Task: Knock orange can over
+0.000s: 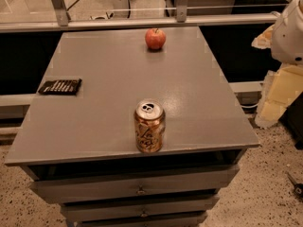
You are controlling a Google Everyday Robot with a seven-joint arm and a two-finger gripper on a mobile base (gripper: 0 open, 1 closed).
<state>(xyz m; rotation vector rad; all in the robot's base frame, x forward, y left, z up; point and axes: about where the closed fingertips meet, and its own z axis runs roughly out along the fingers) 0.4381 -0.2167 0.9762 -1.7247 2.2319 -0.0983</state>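
Note:
The orange can (pixel 149 126) stands upright near the front edge of the grey table (pixel 109 89), slightly right of the middle. Its sides are orange-gold and brown with pale script, and its silver top with the pull tab faces up. My gripper is partly in view. A white rounded part of my arm (pixel 289 32) shows at the upper right edge, off the table and far from the can.
A red apple (pixel 155 38) sits near the table's far edge. A flat dark packet (pixel 60 86) lies at the left edge. Drawers (pixel 137 188) are below the tabletop. A railing (pixel 142 20) runs behind, and my gripper's yellow fingers are at the right.

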